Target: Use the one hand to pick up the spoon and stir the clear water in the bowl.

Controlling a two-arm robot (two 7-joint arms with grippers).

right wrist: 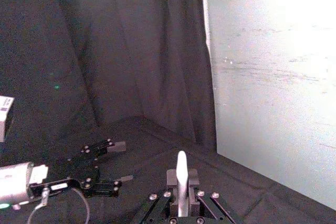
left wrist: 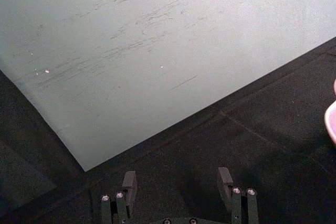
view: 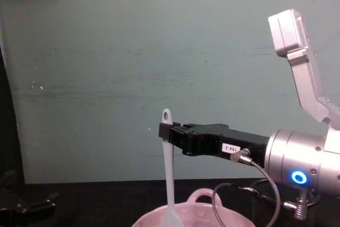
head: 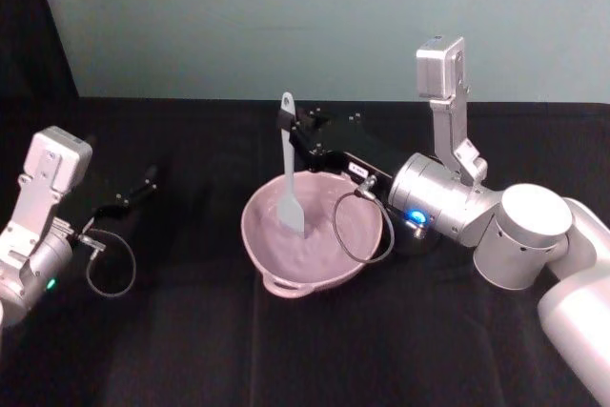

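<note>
The pale pink bowl sits mid-table with its loop handle toward me, and the clear water shows only as a faint sheen inside. The white spoon stands nearly upright with its blade down in the bowl. My right gripper is shut on the spoon's handle just below the oval hole. The chest view shows the same grip on the spoon, above the bowl rim. In the right wrist view the spoon handle stands between the fingers. My left gripper is parked at the left, open and holding nothing.
A black cloth covers the table, and a pale green wall runs behind it. The left arm rests near the table's left edge with a cable loop. The right arm's cable hangs over the bowl's right rim.
</note>
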